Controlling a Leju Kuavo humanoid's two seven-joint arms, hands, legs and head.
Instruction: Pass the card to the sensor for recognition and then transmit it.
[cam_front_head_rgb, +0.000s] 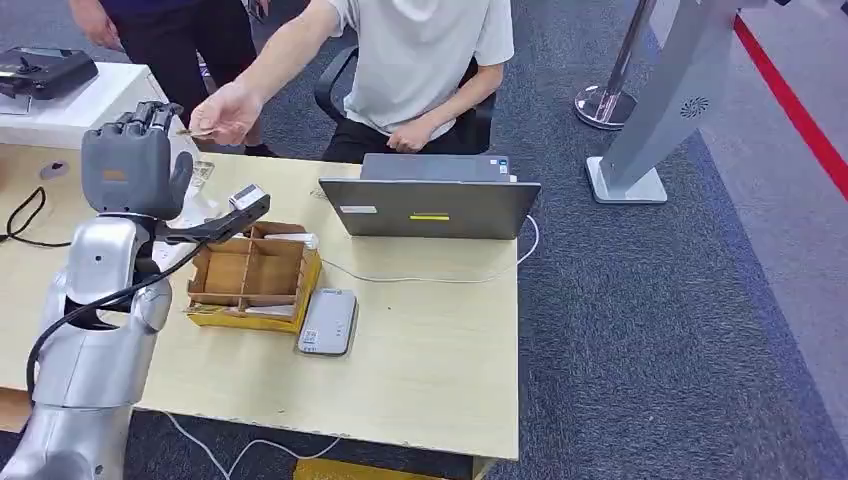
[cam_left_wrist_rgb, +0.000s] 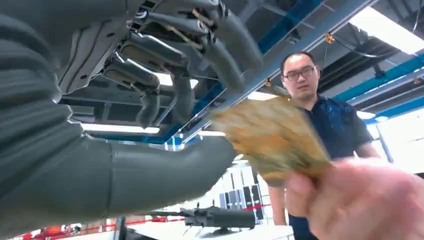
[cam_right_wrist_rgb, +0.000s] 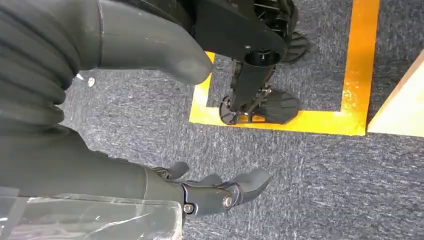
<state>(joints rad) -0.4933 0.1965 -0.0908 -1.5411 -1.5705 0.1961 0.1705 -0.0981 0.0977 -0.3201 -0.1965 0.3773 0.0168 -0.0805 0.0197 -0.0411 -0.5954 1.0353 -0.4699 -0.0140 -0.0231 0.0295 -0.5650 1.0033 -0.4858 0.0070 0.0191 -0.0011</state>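
The robot's left hand (cam_front_head_rgb: 135, 160) is raised above the far left part of the wooden desk (cam_front_head_rgb: 420, 370), palm side turned away from the head camera, fingers up. In the left wrist view its fingers (cam_left_wrist_rgb: 200, 55) are spread and loosely curled with nothing between them and the thumb; the hand is open and holds nothing.

The card (cam_left_wrist_rgb: 272, 137), blurred and yellowish in that view, is pinched in the seated person's hand (cam_front_head_rgb: 225, 112), which reaches in from beyond the desk. Seen from the head, the card (cam_front_head_rgb: 198, 131) is a thin sliver just beside the robot's fingertips, on the side towards the person. Its long axis appears to run roughly flat, pointing from the person's hand towards the robot's fingers. Whether card and fingers touch cannot be told.

The right hand (cam_right_wrist_rgb: 220, 192) hangs low over grey carpet, fingers apart and empty, well apart from the desk. The left hand is therefore far the nearer, and any exchange would fall to it.

Judging by this, the card sits at a handover between robot and person. The card reader (cam_front_head_rgb: 328, 320), a flat grey unit, lies on the desk just beside the partitioned cardboard box (cam_front_head_rgb: 255, 278), nearer the robot than the laptop (cam_front_head_rgb: 430, 205)
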